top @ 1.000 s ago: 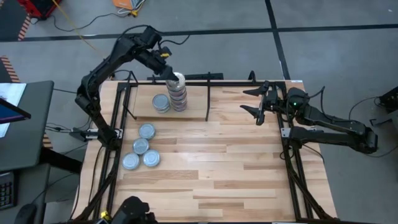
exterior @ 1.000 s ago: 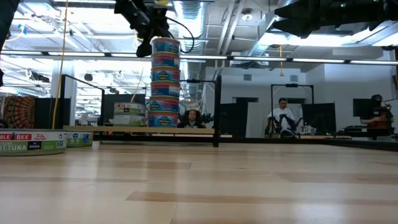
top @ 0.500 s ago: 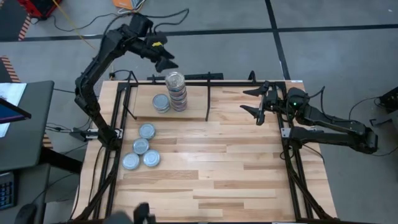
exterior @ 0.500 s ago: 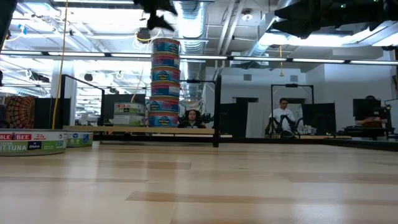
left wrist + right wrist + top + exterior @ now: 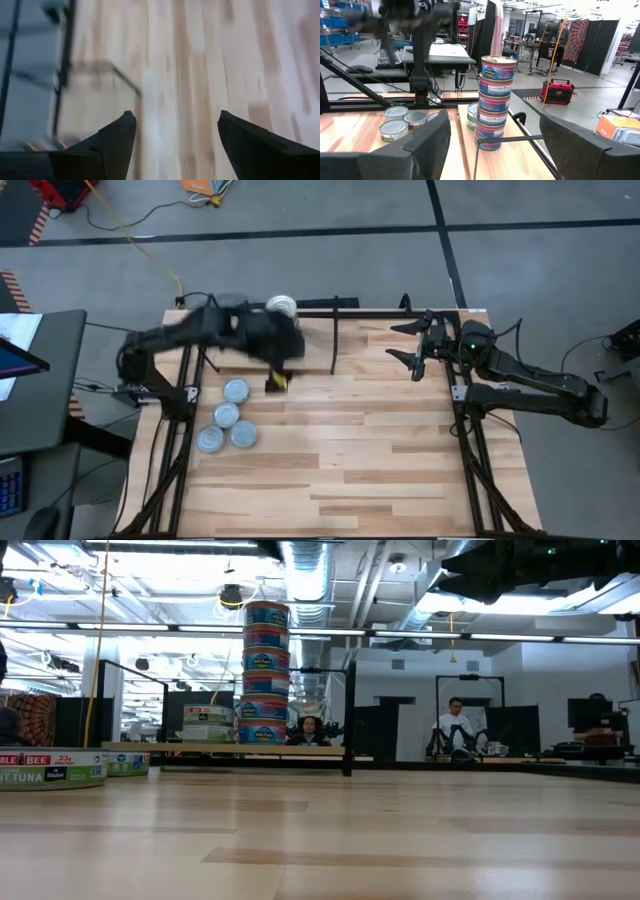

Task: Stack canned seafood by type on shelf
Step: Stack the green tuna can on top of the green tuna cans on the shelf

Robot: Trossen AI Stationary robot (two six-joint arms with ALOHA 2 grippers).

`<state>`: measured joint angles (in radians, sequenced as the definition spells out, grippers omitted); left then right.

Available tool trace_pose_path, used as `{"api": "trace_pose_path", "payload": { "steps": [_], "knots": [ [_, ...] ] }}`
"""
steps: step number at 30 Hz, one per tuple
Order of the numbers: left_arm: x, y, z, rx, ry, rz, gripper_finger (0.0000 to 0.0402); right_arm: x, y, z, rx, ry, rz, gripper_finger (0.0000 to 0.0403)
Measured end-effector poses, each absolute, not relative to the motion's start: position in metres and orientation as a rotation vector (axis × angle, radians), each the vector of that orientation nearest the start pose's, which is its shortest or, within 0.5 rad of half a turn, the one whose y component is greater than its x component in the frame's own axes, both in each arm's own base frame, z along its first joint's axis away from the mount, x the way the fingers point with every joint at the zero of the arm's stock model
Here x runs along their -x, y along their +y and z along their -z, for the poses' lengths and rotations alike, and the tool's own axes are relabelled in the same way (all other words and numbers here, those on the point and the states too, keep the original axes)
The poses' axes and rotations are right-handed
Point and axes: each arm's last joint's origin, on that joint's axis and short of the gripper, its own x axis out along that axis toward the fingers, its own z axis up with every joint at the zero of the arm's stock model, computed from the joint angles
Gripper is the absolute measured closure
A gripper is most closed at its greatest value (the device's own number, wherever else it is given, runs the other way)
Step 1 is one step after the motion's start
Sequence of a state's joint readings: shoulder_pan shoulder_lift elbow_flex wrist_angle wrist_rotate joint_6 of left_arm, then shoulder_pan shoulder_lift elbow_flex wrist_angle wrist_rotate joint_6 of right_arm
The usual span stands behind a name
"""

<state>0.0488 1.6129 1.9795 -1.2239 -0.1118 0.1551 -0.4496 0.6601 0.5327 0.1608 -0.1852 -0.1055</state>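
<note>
High view: the left gripper (image 5: 281, 377), fingers spread and empty, sits at six o'clock of the tall tin stack (image 5: 283, 306) on the shelf (image 5: 315, 352). Four loose tins (image 5: 226, 426) lie at seven o'clock; the right gripper (image 5: 417, 346) waits spread at three

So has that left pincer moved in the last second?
Yes. The left pincer swung from above the tall stack of tins down toward the table's near side.

Foremost tin (image 5: 52, 769), low view: label fragments "BLE BEE", "T TUNA". Other labels unreadable.
</note>
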Motion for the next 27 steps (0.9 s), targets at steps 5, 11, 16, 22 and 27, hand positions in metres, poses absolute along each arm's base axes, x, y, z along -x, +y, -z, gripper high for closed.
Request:
{"api": "trace_pose_path", "payload": {
  "steps": [5,11,16,22,27],
  "knots": [
    [-0.299,-0.034,-0.381,-0.154,1.113,-0.189,0.0135,-0.145,-0.064,-0.297,0.116,-0.020,0.266,0.0072],
    [-0.287,-0.101,-0.321,-0.166,1.195,-0.187,0.0135,-0.145,-0.064,-0.298,0.120,-0.031,0.266,0.0072],
    [-0.267,-0.131,-0.285,-0.113,1.233,-0.290,0.0135,-0.145,-0.064,-0.299,0.116,-0.040,0.265,0.0072],
    [-0.248,-0.148,-0.252,0.037,1.282,-0.377,0.0135,-0.146,-0.060,-0.300,0.122,-0.054,0.244,0.0072],
    [-0.240,-0.160,-0.228,0.080,1.287,-0.358,0.0135,-0.147,-0.059,-0.301,0.130,-0.056,0.234,0.0072]
  ]
}}
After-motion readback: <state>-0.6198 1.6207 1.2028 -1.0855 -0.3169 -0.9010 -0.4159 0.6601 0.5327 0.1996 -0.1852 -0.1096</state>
